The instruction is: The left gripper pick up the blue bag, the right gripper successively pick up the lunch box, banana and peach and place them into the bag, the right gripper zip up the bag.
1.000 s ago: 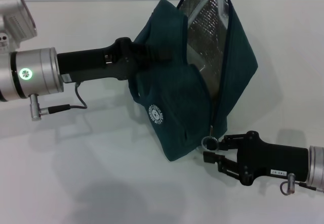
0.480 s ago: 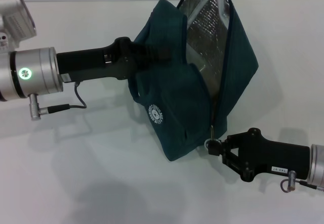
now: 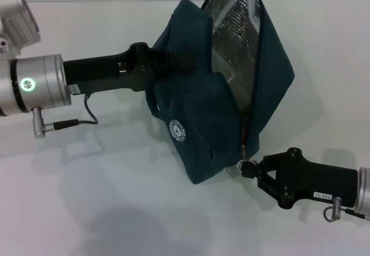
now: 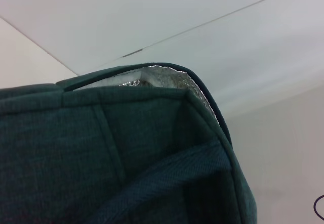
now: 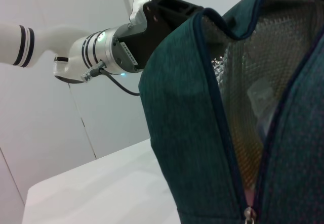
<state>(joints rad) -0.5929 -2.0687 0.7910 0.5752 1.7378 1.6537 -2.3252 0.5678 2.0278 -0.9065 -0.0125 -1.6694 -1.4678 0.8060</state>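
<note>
Zip step. Right gripper (image 3: 247,168) is pinched on the zipper pull (image 3: 243,152) at the bag's low end, toward the desk's near right. Judgement: draw the pull along the zip line towards the far edge, keeping tension steady.

Left gripper (image 3: 173,59) is clamped on the blue bag (image 3: 196,123), holding it raised mid-desk. Bag: dark teal fabric, silver foil lining (image 3: 234,30), mouth gaping, white round logo (image 3: 178,131).

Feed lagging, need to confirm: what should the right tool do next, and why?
Probably draw the zipper pull upward along the track. The right tool is closed on it at the bottom, the blue bag gapes open, and the left tool holds it.
</note>
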